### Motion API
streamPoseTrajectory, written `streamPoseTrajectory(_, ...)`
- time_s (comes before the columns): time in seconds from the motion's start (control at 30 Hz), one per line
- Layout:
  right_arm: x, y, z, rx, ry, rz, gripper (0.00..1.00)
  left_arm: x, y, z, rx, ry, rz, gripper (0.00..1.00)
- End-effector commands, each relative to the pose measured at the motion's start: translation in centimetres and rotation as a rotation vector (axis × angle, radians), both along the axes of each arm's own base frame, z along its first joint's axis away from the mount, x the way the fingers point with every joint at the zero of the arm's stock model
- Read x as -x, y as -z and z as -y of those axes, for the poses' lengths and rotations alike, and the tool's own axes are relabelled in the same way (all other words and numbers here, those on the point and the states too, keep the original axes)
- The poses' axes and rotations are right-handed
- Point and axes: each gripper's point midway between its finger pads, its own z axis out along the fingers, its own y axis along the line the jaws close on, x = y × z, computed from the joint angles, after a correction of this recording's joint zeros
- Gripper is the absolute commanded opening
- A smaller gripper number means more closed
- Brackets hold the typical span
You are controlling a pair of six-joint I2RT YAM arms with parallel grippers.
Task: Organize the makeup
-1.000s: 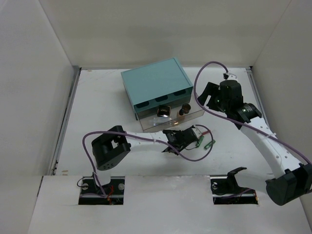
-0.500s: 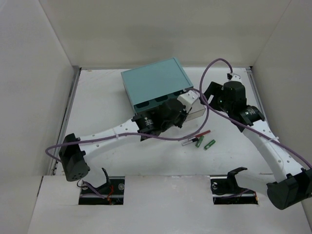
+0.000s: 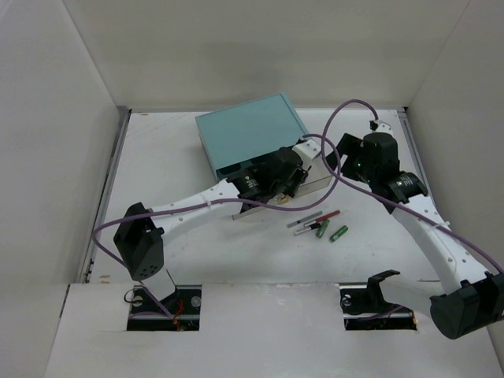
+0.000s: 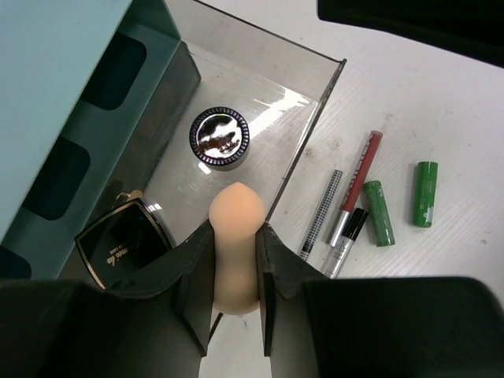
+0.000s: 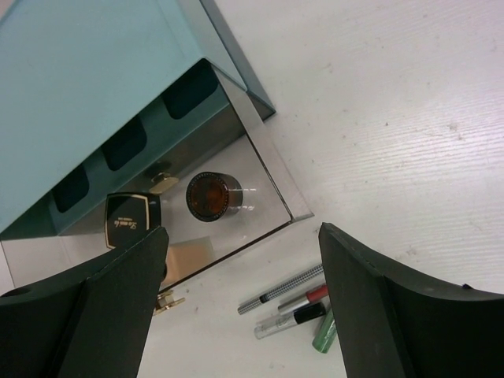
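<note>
My left gripper (image 4: 235,272) is shut on the beige egg-shaped sponge (image 4: 235,232) and holds it over the front edge of the open clear drawer (image 4: 319,98). In the drawer lie a round dark brown jar (image 4: 219,139) and a dark square compact (image 4: 126,244). On the table in front of the drawer's right end lie a red pencil (image 4: 364,169), a grey checkered pencil (image 4: 321,214), a clear black-capped tube (image 4: 346,235) and two green tubes (image 4: 378,213) (image 4: 425,193). My right gripper (image 5: 244,291) is open and empty, above the drawer's front right corner and the pencils (image 5: 279,293).
The large teal box (image 3: 248,130) stands at the back middle of the table, its lower drawer pulled out toward me. Its gold pull (image 5: 167,301) shows at the drawer front. White walls enclose the table on three sides. My left gripper (image 3: 293,175) and right gripper (image 3: 346,153) hang close together.
My left arm has swung from the table beside the pencils up to the open drawer, carrying the sponge. The right arm has barely shifted.
</note>
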Motion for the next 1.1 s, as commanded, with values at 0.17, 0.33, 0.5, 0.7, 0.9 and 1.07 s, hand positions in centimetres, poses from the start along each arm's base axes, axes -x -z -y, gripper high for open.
streamPoseTrajectory(0.17, -0.3, -2.9, 0.7, -0.049, 0.029, 0.098, 0.83, -3.9, -1.9, -1.4, 0.052, -0.077, 0.03, 0.21)
streamPoseTrajectory(0.33, 0.0, -2.8, 1.1, -0.052, 0.039, 0.101, 0.84, -5.6, -1.9, -2.7, 0.05, -0.137, 0.037, 0.23)
streamPoseTrajectory(0.5, 0.1, -1.9, 1.2, -0.056, 0.047, 0.082, 0.88, -6.4, -1.6, -3.7, 0.038, -0.163, 0.03, 0.47)
streamPoseTrajectory(0.7, 0.1, -1.7, 1.0, -0.055, 0.044, 0.075, 0.89, -6.3, -1.6, -3.9, 0.037, -0.164, 0.03, 0.62)
streamPoseTrajectory(0.9, -0.1, -1.5, 1.0, -0.052, 0.043, 0.069, 0.89, -6.1, -1.4, -4.2, 0.03, -0.168, 0.024, 0.62)
streamPoseTrajectory(1.07, 0.6, -0.4, 0.0, -0.044, 0.002, 0.031, 0.9, -6.4, -2.7, -4.9, 0.051, -0.182, 0.044, 0.62)
